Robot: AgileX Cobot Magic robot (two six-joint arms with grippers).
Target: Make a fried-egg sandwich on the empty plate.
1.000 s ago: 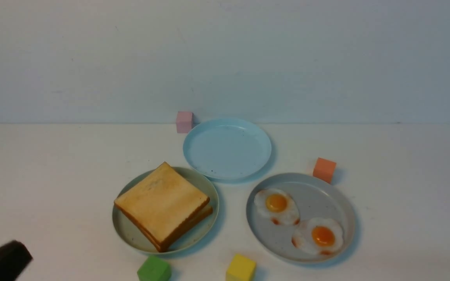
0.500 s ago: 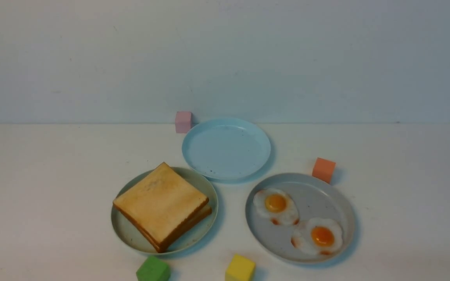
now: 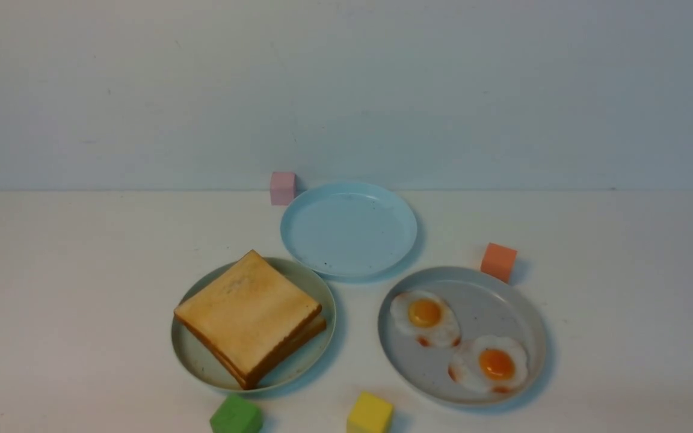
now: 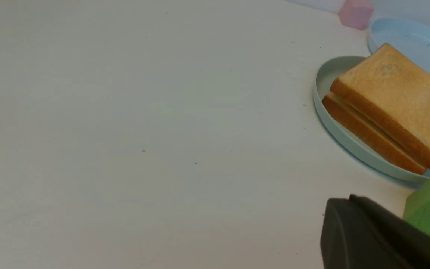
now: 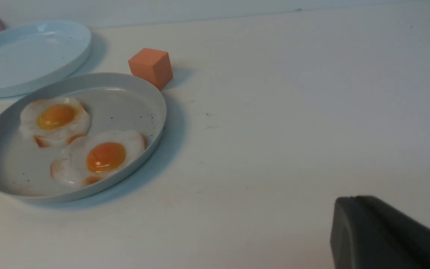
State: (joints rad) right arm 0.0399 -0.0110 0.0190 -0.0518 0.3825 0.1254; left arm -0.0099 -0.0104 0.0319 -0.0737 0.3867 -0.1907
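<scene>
Two golden-brown toast slices (image 3: 249, 313) lie stacked on the pale mint-green plate (image 3: 193, 361). In the left wrist view a thin pale layer shows between the slices (image 4: 398, 101); I cannot tell what it is. Two fried eggs (image 3: 426, 317) (image 3: 491, 364) lie on the grey speckled plate (image 3: 491, 300). My left gripper (image 4: 349, 201) is shut and holds nothing, hovering near the table's front, left of the mint plate (image 4: 323, 80). My right gripper (image 5: 353, 201) is shut and holds nothing, to the right of the grey plate (image 5: 140, 93). Neither gripper shows in the front view.
A light blue plate (image 3: 349, 231) with nothing on it sits behind the other two. A pink cube (image 3: 283, 187) stands at its back left, an orange cube (image 3: 498, 261) behind the grey plate. A green cube (image 3: 236, 415) and a yellow cube (image 3: 370, 414) stand near the front edge.
The dark tip of my left gripper, at the front view's lower left corner a second ago, has drawn back out of that view. The plates and food have not moved.
</scene>
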